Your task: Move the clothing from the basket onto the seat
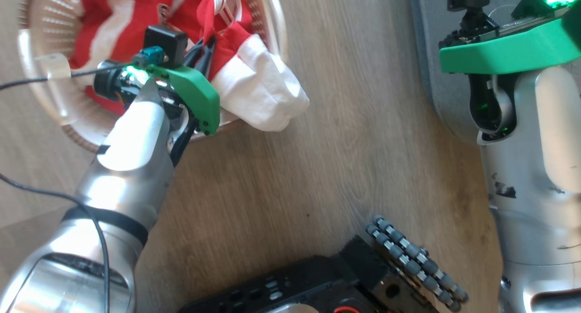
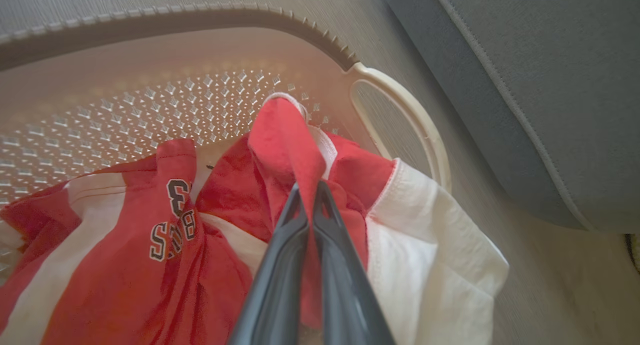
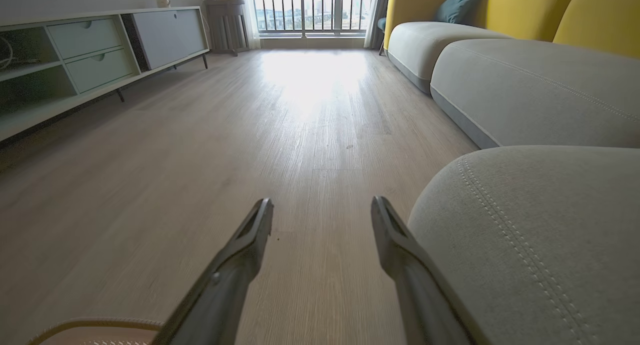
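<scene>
The cream basket (image 1: 45,90) stands on the floor at the upper left, holding red clothing (image 1: 118,18) with white panels. One garment (image 1: 258,90) drapes its white part over the basket's rim (image 2: 400,100). My left gripper (image 2: 309,195) is shut on a raised red fold of that garment (image 2: 287,135); another garment with lettering (image 2: 170,225) lies beside it. The grey seat (image 2: 550,85) lies just past the basket. My right gripper (image 3: 322,220) hangs open with nothing between its fingers, above the floor beside the seat's rounded edge (image 3: 525,235).
Wood floor (image 1: 317,168) runs between basket and seat. My dark wheeled base (image 1: 354,276) sits at the bottom of the head view. In the right wrist view, a low cabinet (image 3: 75,60) lines the left wall and a yellow-backed sofa (image 3: 500,30) stretches toward the window.
</scene>
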